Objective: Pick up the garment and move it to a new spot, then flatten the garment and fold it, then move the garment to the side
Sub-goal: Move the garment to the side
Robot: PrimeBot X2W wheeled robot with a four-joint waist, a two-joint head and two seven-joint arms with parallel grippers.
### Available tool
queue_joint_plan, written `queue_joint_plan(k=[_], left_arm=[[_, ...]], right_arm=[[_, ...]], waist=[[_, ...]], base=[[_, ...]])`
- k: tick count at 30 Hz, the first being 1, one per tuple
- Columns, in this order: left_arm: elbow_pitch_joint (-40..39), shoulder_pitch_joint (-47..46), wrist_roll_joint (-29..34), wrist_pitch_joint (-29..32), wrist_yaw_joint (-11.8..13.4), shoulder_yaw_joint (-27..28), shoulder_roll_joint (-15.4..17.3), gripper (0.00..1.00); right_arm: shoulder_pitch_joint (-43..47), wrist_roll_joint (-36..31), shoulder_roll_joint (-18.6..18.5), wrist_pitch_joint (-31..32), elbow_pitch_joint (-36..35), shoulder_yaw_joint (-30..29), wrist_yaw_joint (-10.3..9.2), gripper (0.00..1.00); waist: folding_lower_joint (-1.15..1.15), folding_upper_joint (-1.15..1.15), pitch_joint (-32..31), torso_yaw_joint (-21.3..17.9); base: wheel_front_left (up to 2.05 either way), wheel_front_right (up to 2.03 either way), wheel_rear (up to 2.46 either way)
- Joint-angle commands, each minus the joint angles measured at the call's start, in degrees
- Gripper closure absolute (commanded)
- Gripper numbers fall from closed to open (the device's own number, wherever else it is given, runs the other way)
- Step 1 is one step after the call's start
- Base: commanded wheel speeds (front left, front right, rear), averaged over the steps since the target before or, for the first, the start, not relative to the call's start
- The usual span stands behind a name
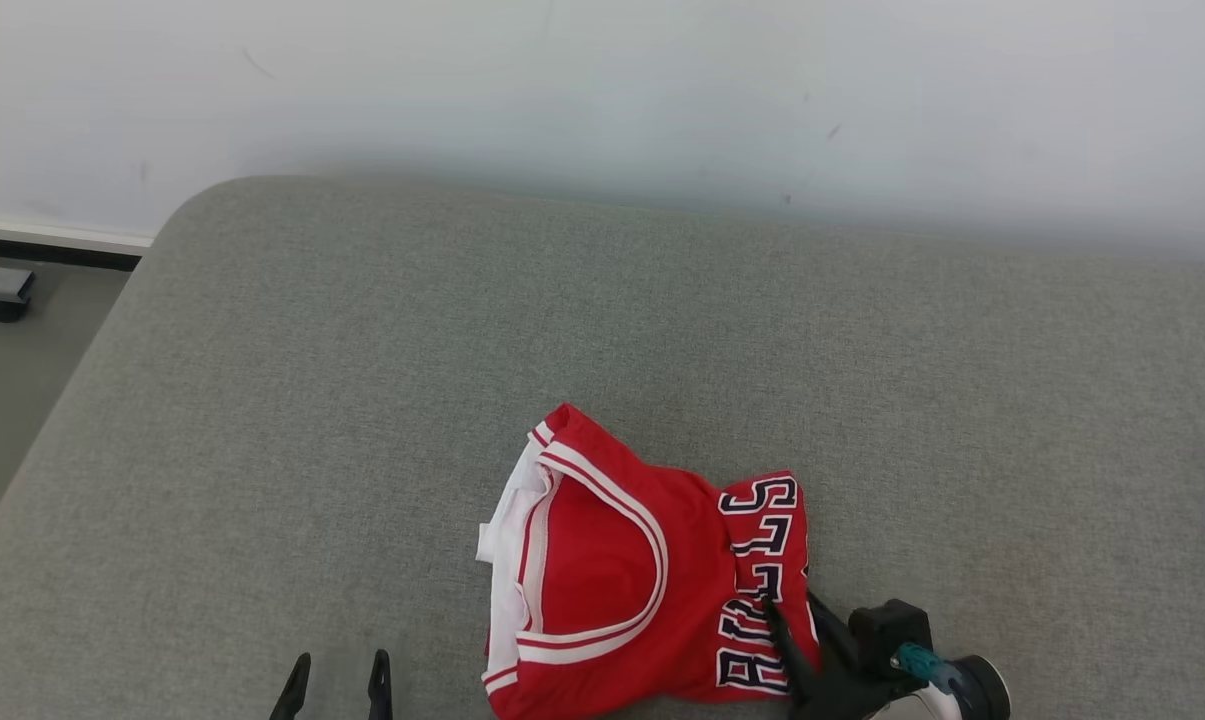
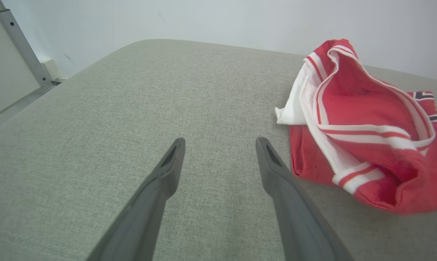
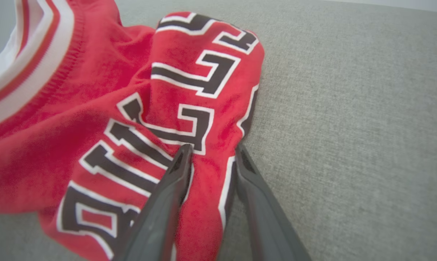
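jersey (image 1: 612, 560) crumpled on cushion (image 1: 362, 400) | R claw (image 3: 213, 148) pinches fold | L claw (image 2: 221, 140) wide

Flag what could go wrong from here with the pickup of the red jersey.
1. The right gripper straddles only a narrow fold at the lettered edge of the jersey; such a thin pinch may slip on lifting.
2. The jersey lies bunched, so a one-edge lift could leave it dangling twisted.
3. The left gripper stands open, apart from the cloth, giving no support.
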Motion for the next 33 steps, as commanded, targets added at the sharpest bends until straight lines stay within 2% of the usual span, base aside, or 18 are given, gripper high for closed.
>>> queue_joint_plan(k=[1, 2, 9, 16, 21, 23, 30, 33], left_arm=[[-0.1, -1.0, 0.0, -0.2, 0.2, -0.1, -0.1, 0.0], [-0.2, -1.1, 0.0, -0.2, 0.2, -0.2, -0.1, 0.0], [-0.5, -0.8, 0.0, -0.2, 0.1, 0.2, -0.1, 0.0], [-1.0, 0.6, -0.5, -0.2, -0.3, -0.2, -0.1, 0.0], [-1.4, 0.0, -1.3, -0.2, -0.3, -0.5, -0.1, 0.0], [-1.6, -0.9, -1.6, -0.2, -0.2, -0.9, -0.1, 0.0], [-2.0, -3.3, -2.3, -0.2, 0.0, -1.2, -0.1, 0.0], [-2.0, -4.0, -2.4, -0.2, 0.1, -1.2, -0.1, 0.0]], right_arm=[[-0.5, -0.3, 0.1, 0.2, 1.7, 0.2, -0.19, 0.63], [-0.9, 0.4, 0.0, 0.2, 2.0, 0.0, -0.19, 1.0], [-2.8, -1.3, -0.1, 0.1, 1.5, -4.2, -0.19, 1.0], [-1.4, -2.5, -0.2, 0.1, -1.3, -7.0, -0.19, 1.0], [-0.8, -2.9, -0.8, 0.1, -3.0, -7.6, -0.19, 1.0], [-0.9, -2.7, -1.4, 0.1, -3.9, -8.0, -0.19, 1.0], [-2.1, -1.9, -2.2, 0.1, -5.7, -7.4, -0.19, 1.0], [-2.4, -1.5, -2.1, 0.1, -6.0, -7.0, -0.19, 1.0]], waist=[[0.0, 0.0, 0.2, 0.0], [0.0, 0.0, 0.2, -0.1], [0.0, 0.0, -0.6, -1.5], [0.0, 0.0, -2.7, -6.5], [0.0, 0.0, -3.5, -12.9], [0.0, 0.0, -3.2, -17.3], [0.0, 0.0, -1.6, -28.1], [0.0, 0.0, -1.0, -31.0]], base=[[0.0, 0.0, 0.0], [0.0, 0.0, 0.0], [0.0, 0.0, 0.0], [0.0, 0.0, 0.0], [0.0, 0.0, 0.0], [0.0, 0.0, 0.0], [0.0, 0.0, 0.0], [0.0, 0.0, 0.0]])
